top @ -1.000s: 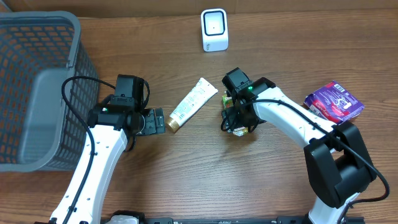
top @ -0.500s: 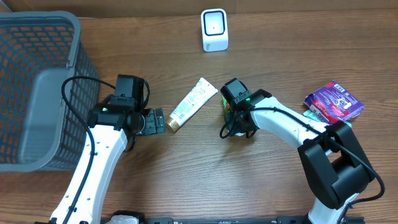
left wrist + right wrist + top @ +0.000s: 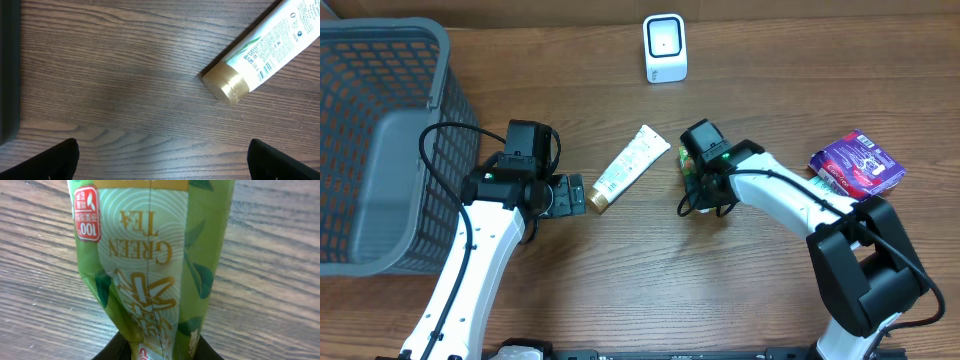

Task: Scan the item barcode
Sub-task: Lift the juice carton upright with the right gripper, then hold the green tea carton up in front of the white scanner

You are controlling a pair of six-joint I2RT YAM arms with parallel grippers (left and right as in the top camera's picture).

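Note:
A green tea packet fills the right wrist view, its lower end crumpled between the dark jaws of my right gripper, which is shut on it. From overhead only a green sliver of the packet shows beside the right gripper, mid-table. The white barcode scanner stands at the back centre, well apart from the packet. My left gripper is open just left of a white tube with a gold cap. In the left wrist view the tube lies ahead of the left gripper, untouched.
A large grey mesh basket takes up the left side. A purple packet lies on other items at the right edge. Bare wood lies between the scanner and the tube.
My right gripper has closed onto the green tea packet and lowered a little. The left arm and the tube have not moved.

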